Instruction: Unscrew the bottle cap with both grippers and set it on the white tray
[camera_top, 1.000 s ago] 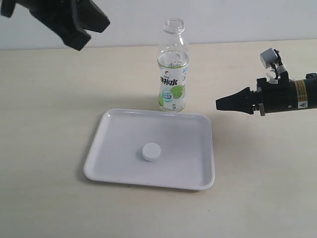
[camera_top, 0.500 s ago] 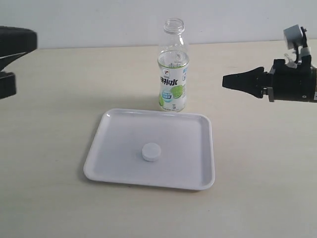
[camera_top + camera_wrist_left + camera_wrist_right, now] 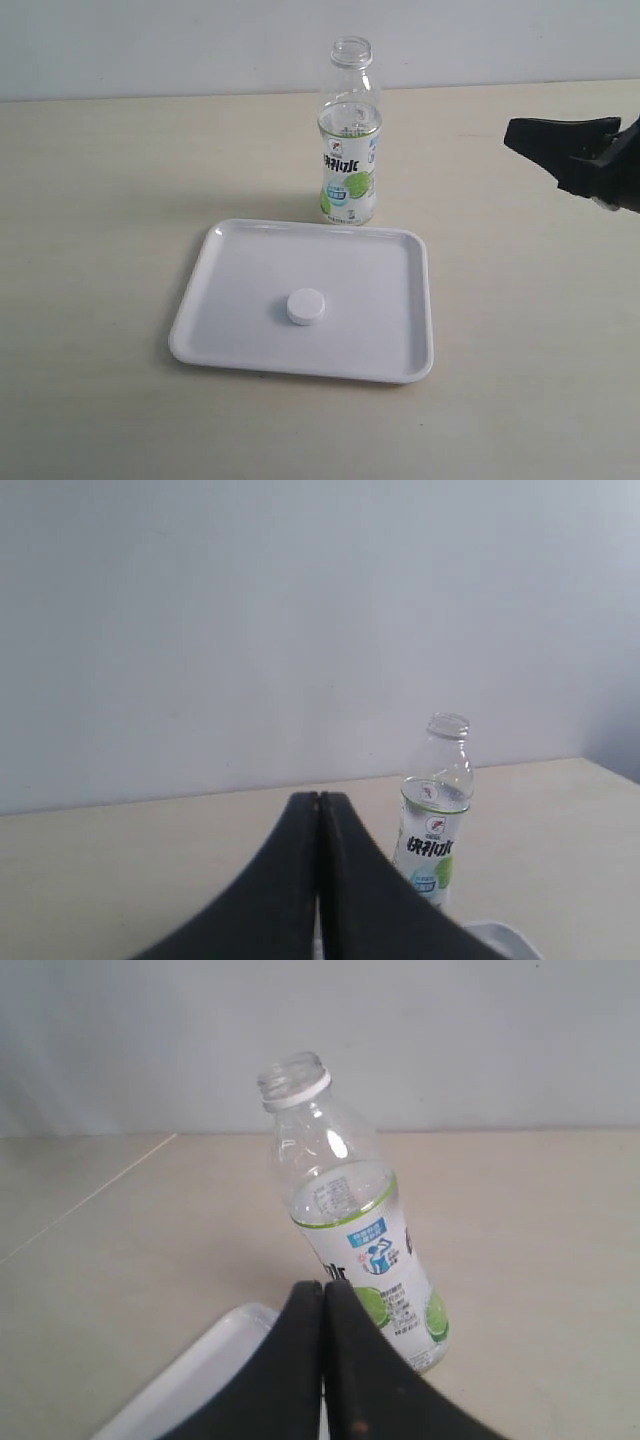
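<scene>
Two grippers show, both with fingers pressed together and pinching nothing. The right gripper (image 3: 512,134) hangs above the table (image 3: 100,200) at the edge of the exterior view, its black pointed tip aimed toward the bottle (image 3: 349,150) and well apart from it. Its wrist view shows the two fingers meeting along a thin seam, with the bottle ahead of the tip. The bottle stands upright on the table, neck open, its white-and-green label facing the exterior camera. Farther from this gripper and lower lies the white tray (image 3: 220,330), flat on the table, its far rim just beside the bottle's base; whether they touch I cannot tell. The bottle cap (image 3: 305,306) rests near the tray's middle, apart from bottle and gripper alike. The left gripper (image 3: 318,798) appears only in its own wrist view, fingers closed flat against each other. The bottle stands ahead of it and to one side, well apart, and a corner of the tray shows past its fingers.
</scene>
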`<act>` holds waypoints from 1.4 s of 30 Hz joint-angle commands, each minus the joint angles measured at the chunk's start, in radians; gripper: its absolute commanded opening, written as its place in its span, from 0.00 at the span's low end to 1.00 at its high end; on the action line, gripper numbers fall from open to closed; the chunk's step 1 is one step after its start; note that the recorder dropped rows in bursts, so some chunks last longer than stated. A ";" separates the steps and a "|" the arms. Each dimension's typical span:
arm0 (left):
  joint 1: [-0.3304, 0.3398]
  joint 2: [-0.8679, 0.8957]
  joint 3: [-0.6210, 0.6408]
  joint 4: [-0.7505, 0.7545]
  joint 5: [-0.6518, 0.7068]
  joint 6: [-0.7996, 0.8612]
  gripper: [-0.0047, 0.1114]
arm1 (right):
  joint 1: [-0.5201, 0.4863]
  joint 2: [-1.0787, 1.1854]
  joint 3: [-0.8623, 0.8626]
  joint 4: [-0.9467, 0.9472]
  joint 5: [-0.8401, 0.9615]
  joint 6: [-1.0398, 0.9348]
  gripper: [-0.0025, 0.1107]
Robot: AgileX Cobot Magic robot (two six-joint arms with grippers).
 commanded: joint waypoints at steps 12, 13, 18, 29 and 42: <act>0.004 -0.228 0.199 -0.024 -0.004 -0.065 0.04 | -0.004 -0.422 0.274 0.085 0.021 -0.119 0.02; 0.004 -0.228 0.199 -0.024 0.007 -0.065 0.04 | -0.004 -0.438 0.279 0.081 0.014 -0.115 0.02; 0.004 -0.228 0.199 -0.024 0.018 -0.065 0.04 | -0.004 -0.482 0.281 0.059 0.016 -0.033 0.02; 0.004 -0.228 0.199 -0.024 0.018 -0.065 0.04 | -0.004 -0.482 0.281 0.059 0.016 -0.027 0.02; 0.004 -0.228 0.199 -0.024 0.018 -0.065 0.04 | -0.002 -0.740 0.281 0.126 0.497 -0.003 0.02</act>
